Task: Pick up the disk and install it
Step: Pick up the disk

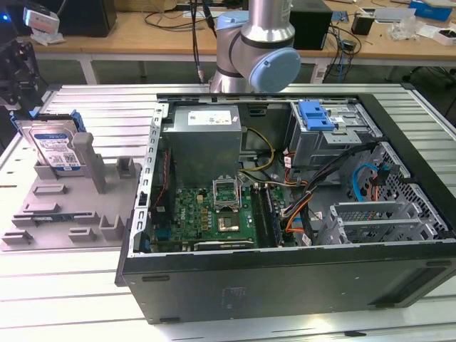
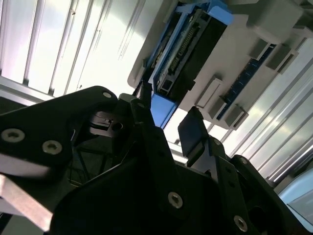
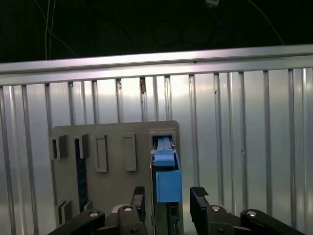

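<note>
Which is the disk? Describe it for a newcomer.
Left of the open computer case in the exterior view, a grey fixture tray lies on the slatted table. The disk stands on edge at the tray's far end, flanked by the open gripper. Unlike the tray's grey posts, it is silver with a white-and-blue label and blue bracket.

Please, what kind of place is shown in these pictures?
Probably a robotics lab or test workshop: a robot arm stands at a slotted metal table bearing an opened computer case, and wooden desks carrying cables stand behind.
</note>
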Robot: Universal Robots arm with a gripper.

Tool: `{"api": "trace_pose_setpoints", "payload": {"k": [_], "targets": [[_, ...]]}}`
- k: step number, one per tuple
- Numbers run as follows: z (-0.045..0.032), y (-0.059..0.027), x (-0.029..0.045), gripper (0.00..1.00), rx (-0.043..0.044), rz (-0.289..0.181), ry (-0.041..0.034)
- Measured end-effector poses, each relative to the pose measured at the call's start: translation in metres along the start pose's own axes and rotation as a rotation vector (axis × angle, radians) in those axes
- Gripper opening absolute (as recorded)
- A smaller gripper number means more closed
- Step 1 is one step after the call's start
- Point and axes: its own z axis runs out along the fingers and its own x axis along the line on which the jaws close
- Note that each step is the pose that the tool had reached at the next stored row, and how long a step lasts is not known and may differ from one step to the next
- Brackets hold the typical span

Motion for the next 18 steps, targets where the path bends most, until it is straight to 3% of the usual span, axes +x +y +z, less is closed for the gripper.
{"api": "trace_pose_setpoints", "payload": {"k": [7, 18], "targets": [[0.0101, 0.0004, -0.0005, 0.49, -0.0002, 0.000, 0.0000], [0.0184, 0.0054, -0.0005, 0.49, -0.0001, 0.000, 0.0000]]}}
